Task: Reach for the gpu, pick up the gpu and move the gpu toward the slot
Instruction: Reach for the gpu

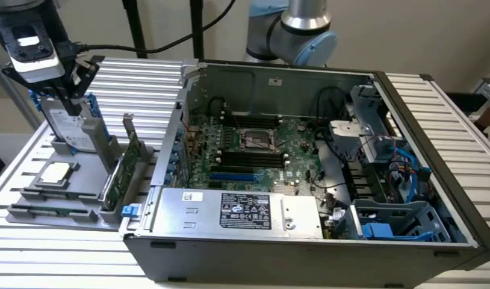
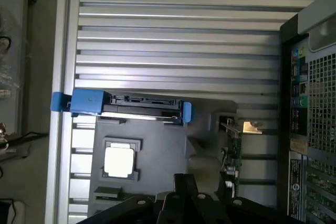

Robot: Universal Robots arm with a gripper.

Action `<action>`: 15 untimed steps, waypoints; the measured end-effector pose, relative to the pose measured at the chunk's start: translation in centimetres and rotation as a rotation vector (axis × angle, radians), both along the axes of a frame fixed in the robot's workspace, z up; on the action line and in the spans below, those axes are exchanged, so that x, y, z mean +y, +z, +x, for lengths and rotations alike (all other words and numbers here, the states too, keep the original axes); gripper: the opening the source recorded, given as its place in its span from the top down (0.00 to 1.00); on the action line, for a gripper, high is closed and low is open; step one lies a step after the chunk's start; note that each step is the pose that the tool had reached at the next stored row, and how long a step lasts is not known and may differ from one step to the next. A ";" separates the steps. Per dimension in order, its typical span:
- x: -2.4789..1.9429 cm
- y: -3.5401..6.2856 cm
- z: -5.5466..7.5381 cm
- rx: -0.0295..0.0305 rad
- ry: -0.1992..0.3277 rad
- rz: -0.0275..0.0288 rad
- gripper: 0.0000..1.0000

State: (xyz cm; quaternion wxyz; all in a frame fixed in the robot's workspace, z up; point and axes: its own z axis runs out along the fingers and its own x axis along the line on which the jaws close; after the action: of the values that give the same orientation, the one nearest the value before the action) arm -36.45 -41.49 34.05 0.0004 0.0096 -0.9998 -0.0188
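A ribbed metal table (image 1: pixel 60 256) carries an open computer case (image 1: pixel 309 256) and a grey parts holder (image 1: pixel 78 180). The end effector (image 1: pixel 68 103) hovers over the hard drive (image 1: pixel 67 131); I cannot tell whether it is open or closed. The gpu (image 1: pixel 129 155) stands below it on the case side, untouched. The reach looks unfinished, and pickup is not yet done.

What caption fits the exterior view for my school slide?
Robot gripper hangs above the hard drive, with the gpu standing nearby in its holder beside the open computer case.
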 end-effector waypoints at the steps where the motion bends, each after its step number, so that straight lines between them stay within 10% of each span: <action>1: -0.24 -0.03 0.2 0.0001 0.000 0.0000 0.89; 15: -3.36 -1.00 3.2 0.0001 0.000 -0.0032 0.89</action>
State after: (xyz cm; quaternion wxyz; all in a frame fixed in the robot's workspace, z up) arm -33.23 -44.85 33.05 0.0005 0.0096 -0.9998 -0.0172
